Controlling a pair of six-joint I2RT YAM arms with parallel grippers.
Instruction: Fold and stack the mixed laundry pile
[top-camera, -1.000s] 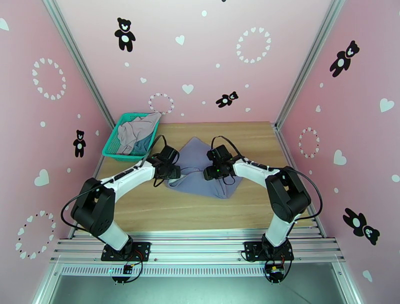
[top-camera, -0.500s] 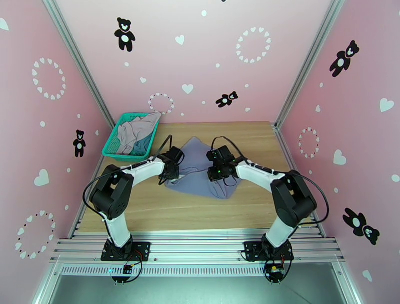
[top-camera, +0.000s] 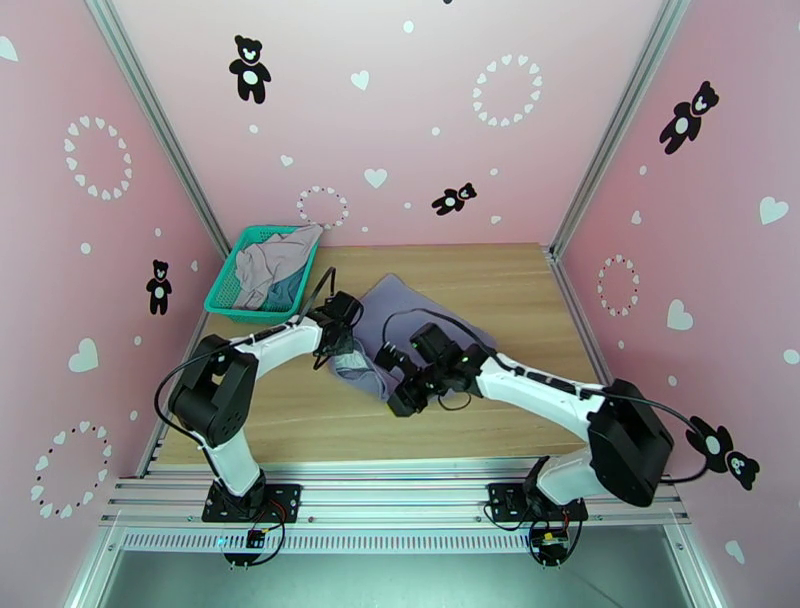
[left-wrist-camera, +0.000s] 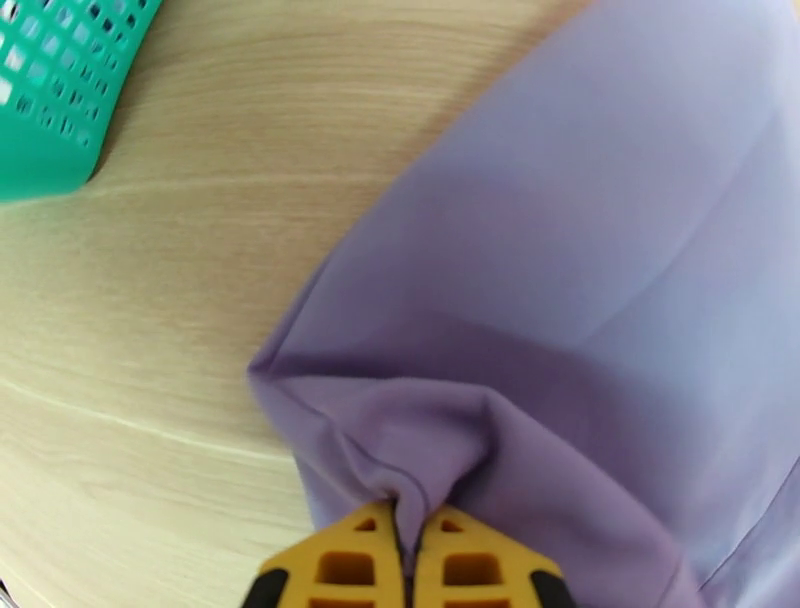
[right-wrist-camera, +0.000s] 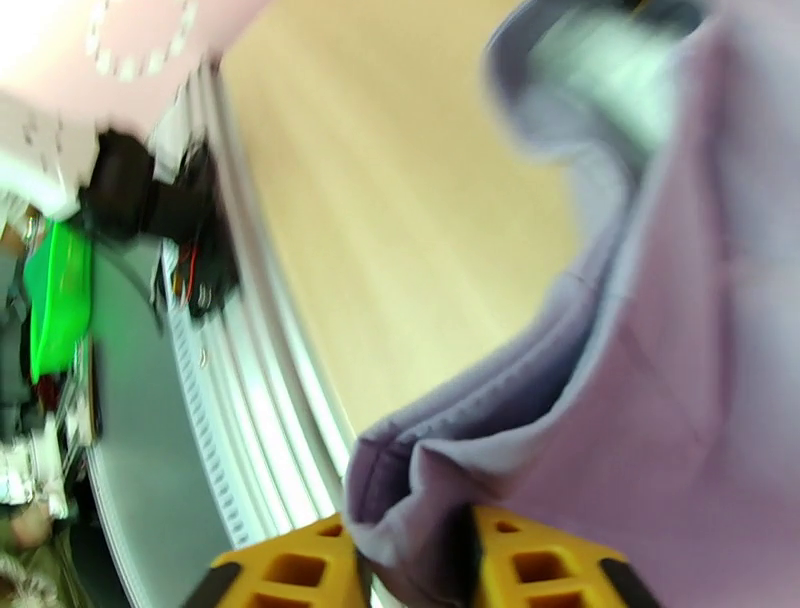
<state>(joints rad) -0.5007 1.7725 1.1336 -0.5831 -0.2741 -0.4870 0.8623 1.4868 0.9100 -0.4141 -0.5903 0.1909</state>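
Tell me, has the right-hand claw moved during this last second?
Yes. The right gripper, pinching the lavender garment, has come toward the near edge of the table and leftward along it.

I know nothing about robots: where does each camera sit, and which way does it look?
Top external: above and behind, looking down on table, basket, lavender garment; both arms show.
Left wrist: on the left arm, looking along its yellow jaws, pinched shut on the garment.
Right wrist: on the right arm, blurred; garment fold between its yellow jaws.
All three share the garment.
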